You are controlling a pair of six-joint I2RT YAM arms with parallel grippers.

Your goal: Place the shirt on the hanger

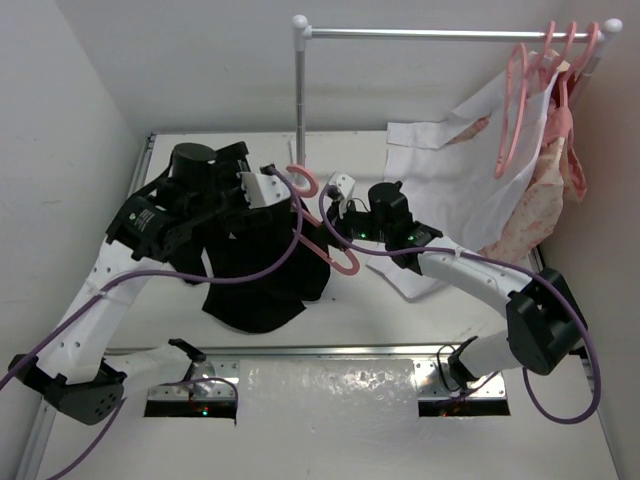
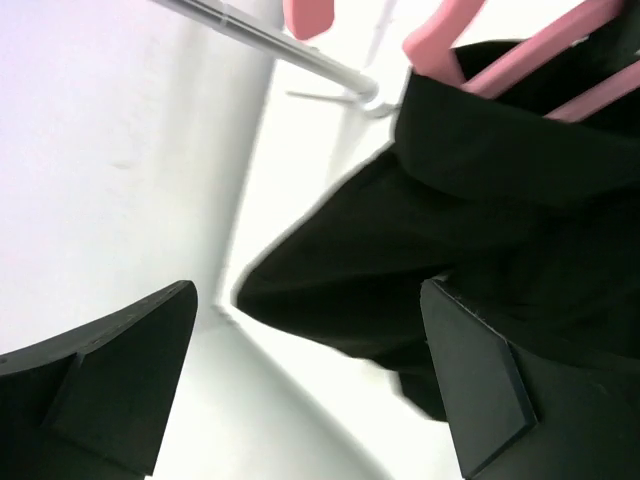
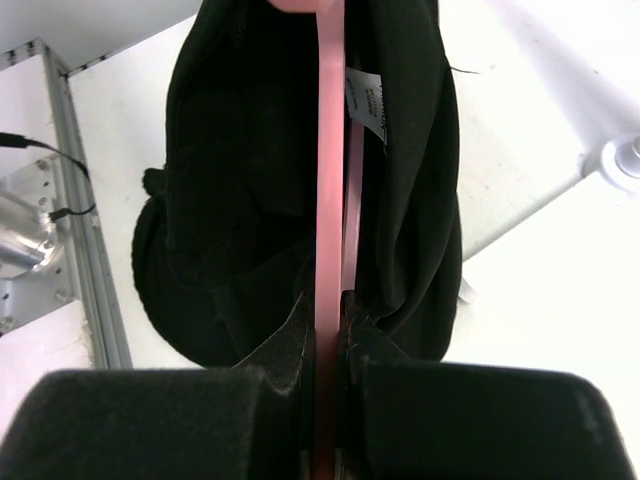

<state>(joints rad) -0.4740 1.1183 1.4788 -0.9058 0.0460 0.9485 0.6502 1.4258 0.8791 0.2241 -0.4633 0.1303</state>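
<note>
Jaws of the right gripper [image 3: 325, 312] are clenched on the flat pink bar of the hanger [image 3: 328, 150]. The left gripper [image 2: 308, 300] stands released, its two black fingers [image 2: 110, 370] spread wide with nothing between them, just beside the shirt [image 2: 480, 200].

The setting is a white table [image 1: 330, 330] boxed in by white walls [image 1: 60, 120]. An aluminium frame rail [image 1: 330, 350] runs along the near edge, with a crinkled clear sheet [image 1: 330, 385] below it. A metal garment rack [image 1: 300, 100] rises from the far part of the table, its top bar running to the right wall. Spare pink hangers [image 1: 512, 110] hang there with a white shirt [image 1: 450, 170] and a pink floral garment [image 1: 550, 205], both spilling onto the table's right side. Purple cables [image 1: 596, 375] loop from both arms.

The shirt is plain black, limp and bunched. Seen from above, it hangs left of centre below the left arm's wrist, its lower folds pooled on the table. The right wrist view shows black fabric lying on both sides of the hanger's bar, with a white label [image 3: 367, 100] at the neck just beside the pink plastic. From above, the hanger's curved hook pokes out beside the rack's post. One sloped shoulder end juts clear of the fabric on the right.
</note>
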